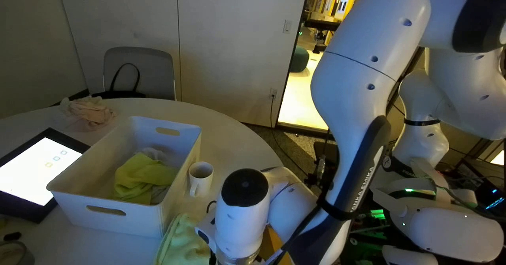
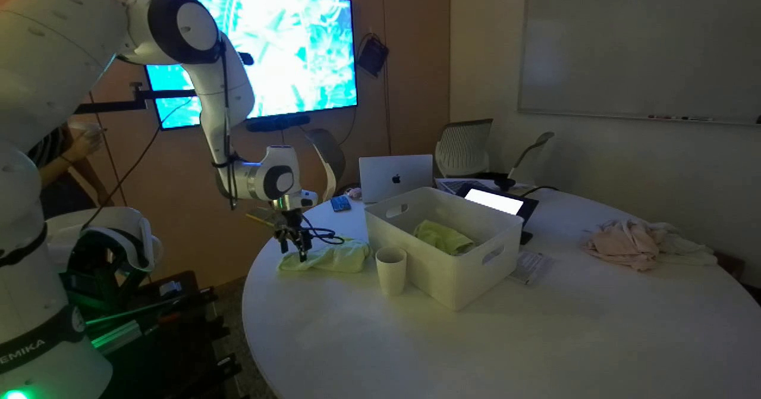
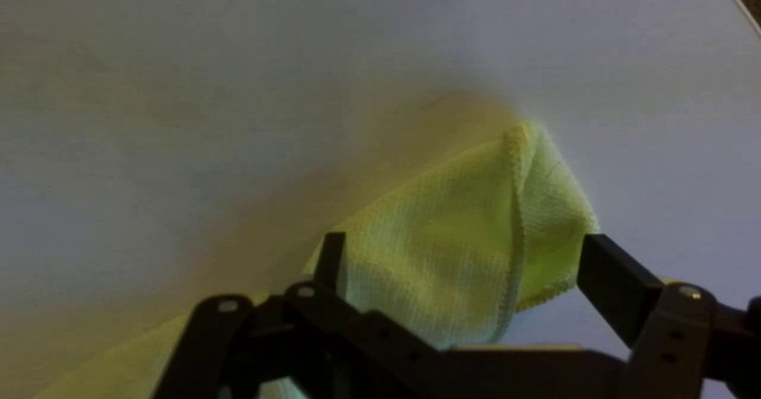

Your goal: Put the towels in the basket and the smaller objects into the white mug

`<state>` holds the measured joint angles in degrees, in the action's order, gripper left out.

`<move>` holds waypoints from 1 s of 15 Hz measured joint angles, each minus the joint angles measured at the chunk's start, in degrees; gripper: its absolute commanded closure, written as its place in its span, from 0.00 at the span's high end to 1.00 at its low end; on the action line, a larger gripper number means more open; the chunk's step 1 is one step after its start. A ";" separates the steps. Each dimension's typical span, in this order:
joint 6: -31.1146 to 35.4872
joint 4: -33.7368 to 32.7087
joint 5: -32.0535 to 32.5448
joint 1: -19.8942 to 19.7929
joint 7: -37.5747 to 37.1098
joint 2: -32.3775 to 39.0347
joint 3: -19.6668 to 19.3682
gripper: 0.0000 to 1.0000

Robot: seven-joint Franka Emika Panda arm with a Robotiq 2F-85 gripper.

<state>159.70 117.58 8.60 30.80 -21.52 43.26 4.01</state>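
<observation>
Two words, partly hidden by a dark band and reading "ANKA EMIKA", are running along my arm, which is arching high, then hanging down above the table. The white basket is holding a crumpled yellow-green towel. Near it, a laptop is showing an Apple logo. A second yellow-green towel is lying below my gripper; its folded corner is showing between my jaws, which are standing wide apart, holding nothing. The white mug is standing just beside the basket.
</observation>
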 measured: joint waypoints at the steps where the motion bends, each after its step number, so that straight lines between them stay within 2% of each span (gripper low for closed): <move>1: 0.26 0.01 0.00 -0.12 0.00 0.28 -0.31 1.00; 9: 0.71 -0.07 -0.10 -0.54 0.00 2.79 -1.25 1.00; 10: 0.72 -0.09 -0.11 -0.54 0.00 3.13 -1.30 0.93; 11: 0.72 -0.10 -0.13 -0.54 0.00 3.41 -1.35 0.73; 13: 0.82 -0.15 -0.21 -0.54 0.00 3.61 -1.41 0.67; 15: 0.85 -0.23 -0.34 -0.55 0.00 3.58 -1.49 0.53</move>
<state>160.55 117.35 8.27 30.26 -21.52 46.84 2.52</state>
